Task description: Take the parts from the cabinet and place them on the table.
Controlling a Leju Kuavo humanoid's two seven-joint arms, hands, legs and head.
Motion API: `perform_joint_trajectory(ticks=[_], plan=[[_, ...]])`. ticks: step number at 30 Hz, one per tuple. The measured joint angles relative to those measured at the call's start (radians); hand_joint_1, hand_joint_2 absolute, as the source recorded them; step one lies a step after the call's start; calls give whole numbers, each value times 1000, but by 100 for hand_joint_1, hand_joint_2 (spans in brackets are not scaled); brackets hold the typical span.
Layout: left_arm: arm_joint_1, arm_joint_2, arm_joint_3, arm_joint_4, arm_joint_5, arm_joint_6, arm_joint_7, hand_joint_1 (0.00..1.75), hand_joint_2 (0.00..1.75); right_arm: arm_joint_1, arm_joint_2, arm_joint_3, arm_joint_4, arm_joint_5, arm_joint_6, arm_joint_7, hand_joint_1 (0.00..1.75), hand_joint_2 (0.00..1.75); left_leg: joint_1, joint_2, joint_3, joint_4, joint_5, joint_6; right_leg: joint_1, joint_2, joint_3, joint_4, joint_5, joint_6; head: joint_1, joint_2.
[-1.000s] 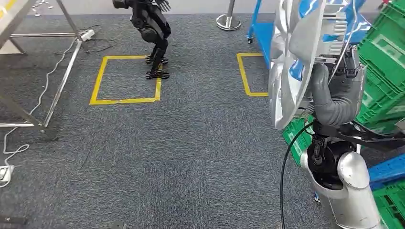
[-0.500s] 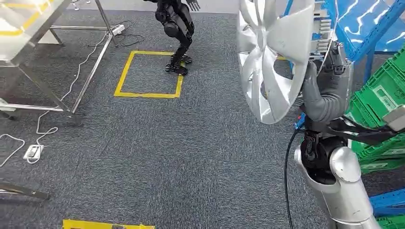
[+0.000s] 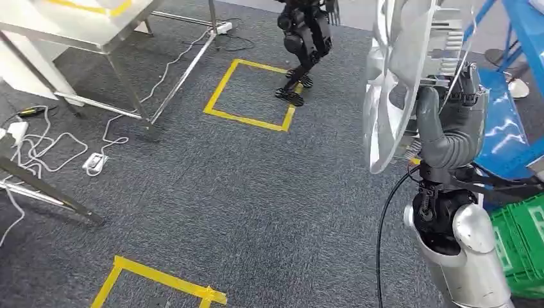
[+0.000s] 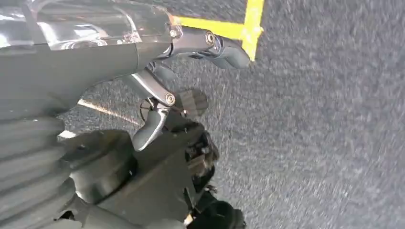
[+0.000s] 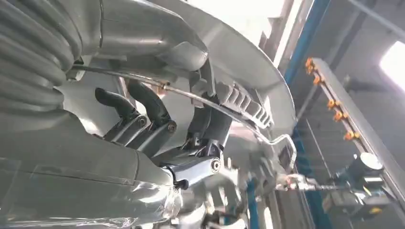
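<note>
A large silver wheel cover (image 3: 393, 83) stands upright at chest height on the right, and my right hand (image 3: 449, 122) grips it by its rim from behind. In the right wrist view the dark fingers (image 5: 148, 109) curl over the cover's inner rim (image 5: 248, 71). A steel table (image 3: 96, 25) with yellow tape on its top stands at the far left. My left hand (image 4: 157, 62) hangs over the grey carpet with its fingers apart and nothing in it.
A black legged robot (image 3: 305, 38) stands at a yellow floor square (image 3: 250, 96) ahead. White cables and a power strip (image 3: 93, 163) lie by the table legs. A blue rack (image 3: 513, 128) and a green crate (image 3: 523, 244) are close on my right. Yellow tape (image 3: 160, 282) marks the floor near me.
The whole picture has shifted, so the camera has turned: the table and cables come further into view and the green crates slide off right. The wheel cover stays in my right hand.
</note>
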Motion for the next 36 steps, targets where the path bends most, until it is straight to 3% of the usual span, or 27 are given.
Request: perform_joint_trajectory(ticks=[2,3,4,7,8,9,10,12,13,14,15,17,18,19,20,23,24,25,26,28,29,30,31,32,33,34,36], plan=[[0,0,0,0,0,0,0,0,175,0,0,0,1,0,0,0,175,175,-5,-26,7,0,0,0,5,16,57,-151,100,-17,4,0],[0,-2,0,-1,0,0,0,0,175,-2,0,0,1,0,0,0,175,175,-3,-35,5,-1,0,0,7,55,79,-226,135,-29,4,0],[-2,-3,0,0,0,0,1,0,175,-1,0,0,1,0,0,0,175,175,-8,-45,-4,4,1,-3,3,82,86,-239,132,-36,-8,0],[2,-3,0,-1,0,0,3,0,175,-2,1,2,1,1,0,0,175,175,6,-66,-16,-2,13,-20,13,55,92,-259,126,-36,1,0],[2,-2,0,0,0,0,3,0,175,-3,2,2,0,1,1,0,175,175,-2,-73,-17,-2,12,-26,4,42,99,-276,132,-39,-1,0],[3,-1,0,-1,0,0,3,0,175,-6,3,4,1,1,1,0,175,175,-9,7,-18,9,-6,-29,3,29,109,-287,138,-40,-2,0],[1,0,0,0,0,0,3,0,175,-4,4,5,0,1,1,0,175,175,-6,56,-36,49,-38,-36,4,18,113,-291,138,-44,-17,0],[-2,0,0,0,0,0,3,0,175,-3,4,6,-1,1,0,0,175,175,9,61,-110,198,-109,-49,3,-7,112,-290,138,-45,-24,0],[-1,0,0,0,0,0,3,0,175,-2,5,8,0,1,0,0,175,175,16,57,-143,261,-129,-55,3,-20,112,-290,137,-44,-29,0],[0,0,0,0,0,0,3,0,175,-2,5,8,0,1,0,0,175,175,21,54,-154,282,-126,-60,1,-32,112,-289,136,-42,-34,0],[1,0,0,0,0,0,3,0,175,-2,6,8,1,1,-1,0,175,175,24,54,-144,260,-102,-65,-1,-42,113,-289,134,-40,-37,0],[0,2,0,0,0,0,3,0,175,-2,7,8,1,1,-1,0,175,175,26,75,-59,108,-18,-71,-6,-63,114,-282,128,-30,-40,0],[0,3,0,0,-1,0,3,0,175,-2,7,8,1,1,-1,0,175,175,25,117,-9,24,8,-70,-6,-71,116,-276,122,-21,-43,0],[-2,2,0,-1,-1,0,3,0,175,-2,8,8,0,2,-2,0,175,175,10,147,0,8,-11,-65,2,-76,114,-272,117,-13,-51,0],[-2,2,0,-1,-1,0,3,0,175,-4,9,9,1,2,-3,0,175,175,12,130,-3,6,-6,-47,3,-82,116,-269,116,-8,-45,0],[-1,5,0,0,-1,0,5,0,175,-4,13,9,0,10,-6,0,175,175,10,103,-7,4,-3,-26,-1,-107,126,-278,115,7,-39,0],[-1,6,0,0,-1,0,5,0,175,-5,13,9,1,11,-7,0,175,175,15,92,-4,2,0,-19,-7,-82,123,-269,100,14,-36,0],[-3,6,0,0,-1,0,5,0,175,-3,14,9,1,11,-8,0,175,175,14,81,-5,2,0,-12,-9,-41,111,-232,69,13,-31,0],[-4,6,0,0,-1,0,5,0,175,-3,13,8,1,11,-8,0,175,175,13,71,-4,2,1,-6,-8,-18,81,-160,27,12,-20,0],[-3,5,0,0,-2,0,5,0,175,0,14,9,1,12,-8,0,175,175,6,47,-5,2,2,-1,-4,-4,5,5,-41,10,-8,0],[-3,5,0,0,-2,0,5,0,175,3,14,9,2,11,-8,0,175,175,4,35,-4,2,2,0,-2,-4,-13,40,-42,7,-5,0],[-2,6,0,0,-2,0,5,0,175,6,14,9,2,11,-8,0,175,175,2,21,-3,2,3,1,-1,-3,-11,28,-21,2,-1,0],[-2,6,0,0,-2,0,5,0,175,6,14,10,2,11,-8,0,175,175,-1,8,-3,3,3,2,0,0,8,-21,18,-5,1,0],[-2,6,0,0,-2,0,5,0,175,5,14,10,2,11,-8,0,175,175,-4,-7,0,3,4,2,1,9,45,-109,73,-13,3,0],[-2,5,0,-1,-2,0,5,0,175,5,14,9,2,11,-8,0,175,175,-5,-19,2,3,4,1,3,39,83,-200,122,-23,4,0],[-3,2,0,-1,-2,0,5,0,175,6,14,9,2,12,-8,0,175,175,-4,-27,-3,3,5,-1,-1,86,104,-234,116,-35,-4,0],[-5,3,0,-1,-2,0,5,0,175,6,14,10,2,12,-8,0,175,175,2,-46,-15,5,13,-12,6,68,109,-260,116,-31,-1,0]])
